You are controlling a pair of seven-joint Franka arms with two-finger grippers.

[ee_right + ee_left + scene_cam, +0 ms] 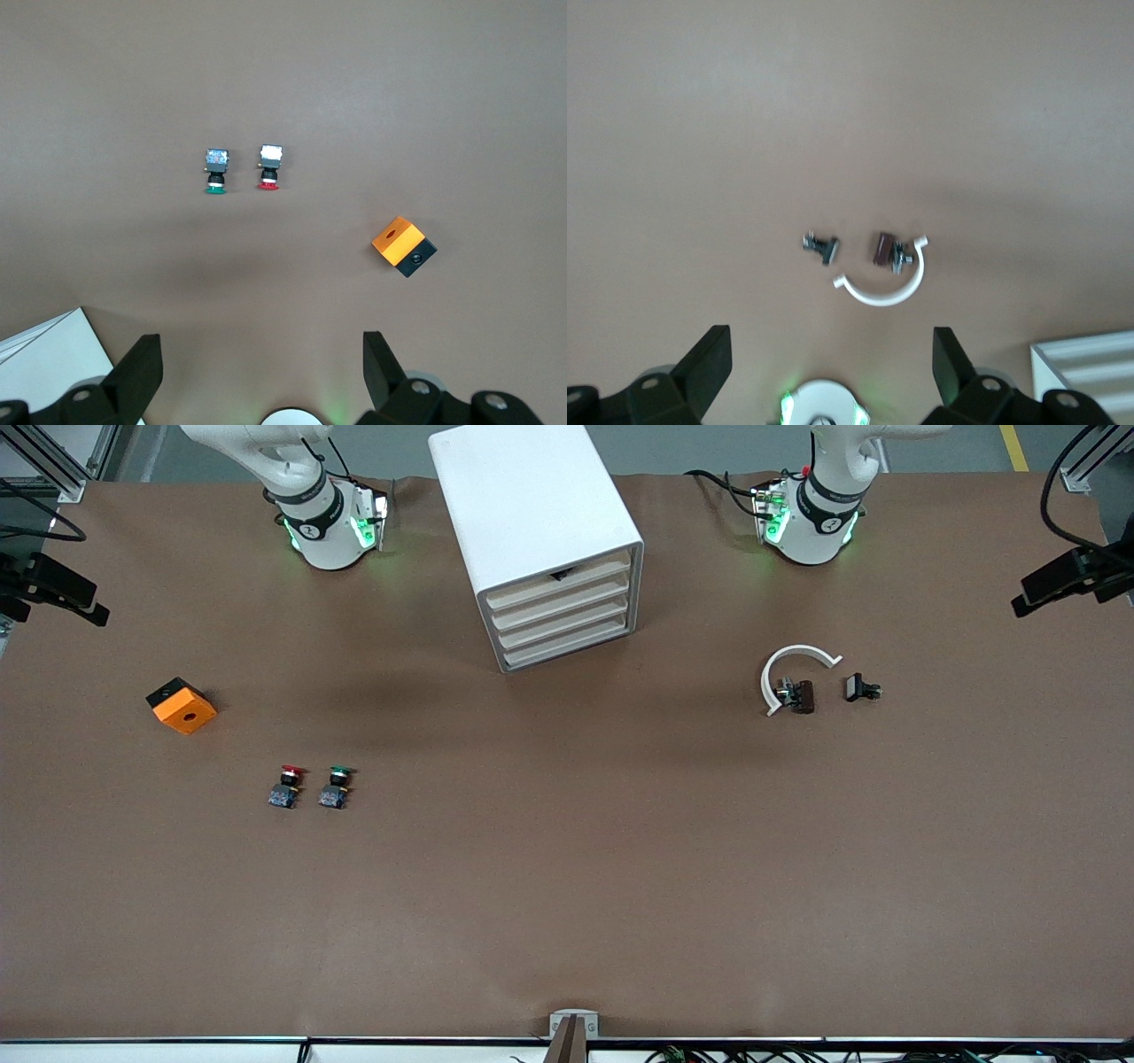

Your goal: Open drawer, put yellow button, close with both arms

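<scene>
Here, nearest the front camera, two small push buttons lie side by side on the brown counter [567, 886], toward the right arm's end: a red-capped button [285, 786] and a green-capped button [335, 786], close together but not touching, caps pointing away from the camera. Farther back and closer to that same end sits an orange block [182, 706] with a black side and a small hole in its top face.

Toward the left arm's end, at about the same depth as the block, a white curved clip [765, 682] lies flat. A small brown part [803, 696] rests inside its open arc, and a small black part [858, 688] lies just beside the clip.

Farther still, mid-counter between the two arms, stands the white cabinet [532, 505], its front turned partly toward the left arm's end. The drawer [589, 574] is the uppermost of four cream fronts. It sits flush with the three below, with a small dark mark at the middle of its upper edge. Where the yellow button is I cannot tell.

Farthest back, the right arm [319, 514] waits and the left arm [819, 509] is moving. The left end effector [831, 350] hangs high over the counter above the clip, fingers spread and empty. The right end effector [261, 354] hangs high above the two buttons and the orange block, likewise released and empty.
</scene>
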